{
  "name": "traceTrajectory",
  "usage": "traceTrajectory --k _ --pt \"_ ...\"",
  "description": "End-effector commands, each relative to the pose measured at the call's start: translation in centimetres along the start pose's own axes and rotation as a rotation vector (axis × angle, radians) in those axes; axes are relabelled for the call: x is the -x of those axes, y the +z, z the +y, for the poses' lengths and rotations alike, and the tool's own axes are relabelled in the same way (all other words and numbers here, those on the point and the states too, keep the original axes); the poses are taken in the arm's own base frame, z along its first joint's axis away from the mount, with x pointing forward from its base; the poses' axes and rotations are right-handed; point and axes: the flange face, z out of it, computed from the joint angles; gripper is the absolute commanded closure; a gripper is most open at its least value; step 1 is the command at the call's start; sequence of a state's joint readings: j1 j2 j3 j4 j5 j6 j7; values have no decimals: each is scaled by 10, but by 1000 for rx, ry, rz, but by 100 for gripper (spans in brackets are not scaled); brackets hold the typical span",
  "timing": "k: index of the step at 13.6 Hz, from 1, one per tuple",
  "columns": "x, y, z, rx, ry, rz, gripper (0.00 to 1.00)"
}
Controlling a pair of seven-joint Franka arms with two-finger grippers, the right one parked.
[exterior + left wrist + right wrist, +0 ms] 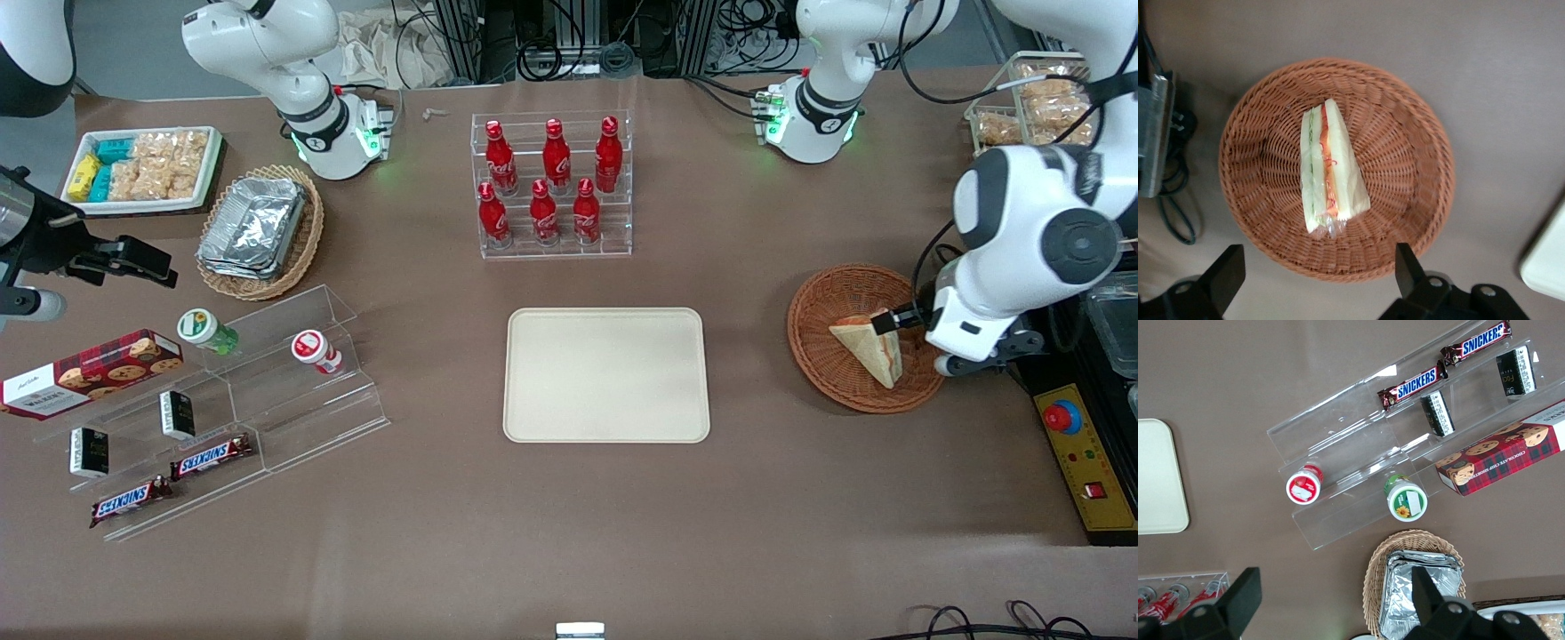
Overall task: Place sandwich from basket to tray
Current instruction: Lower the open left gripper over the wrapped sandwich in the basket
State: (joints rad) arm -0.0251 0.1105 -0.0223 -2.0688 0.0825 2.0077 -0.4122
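Front view sets out a brown tabletop point(782, 498) with the working arm reaching in over its own end, close to that edge. Largest of the task's things, the tray point(607, 374) lies flat and bare near the middle of the tabletop, nearer the front camera than the rack of red bottles point(553, 185); its open surface is ready to receive the load. Toward the working arm's end, well apart from the tray, sits the basket point(822, 356), shallow enough that a pincer can come down into it from above.

Inside the basket lies the sandwich point(1329, 167), resting on its crust edge near the middle of the weave, its red and green filling edge turned up toward the wrist camera. That pose offers two flat bread faces to squeeze.

Smallest is the pincer point(1319, 279), hovering above the basket rim on the side nearest the arm, not touching the sandwich. Its two dark fingers stand wide apart, holding nothing, and the gap between them spans more than the sandwich's thickness. I judge this to be the approach before the grasp.
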Motion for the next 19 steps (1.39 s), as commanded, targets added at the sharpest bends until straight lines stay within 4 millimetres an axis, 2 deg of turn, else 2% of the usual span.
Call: traceTrajectory --k 1,2,4,7,11,13,15,19 --pt "17 17 -3 -18 -42 23 0" --pt "16 22 -5 -19 -47 16 0" --pt "11 44 -4 -23 -48 -4 0" --pt "8 62 -5 -12 -61 -2 0" --pt "1 73 -10 5 -88 -2 0" --pt "-4 87 -21 7 -109 -17 0" --pt "-6 98 -20 6 -109 -23 0" --pt "-7 107 -14 2 -102 -32 1"
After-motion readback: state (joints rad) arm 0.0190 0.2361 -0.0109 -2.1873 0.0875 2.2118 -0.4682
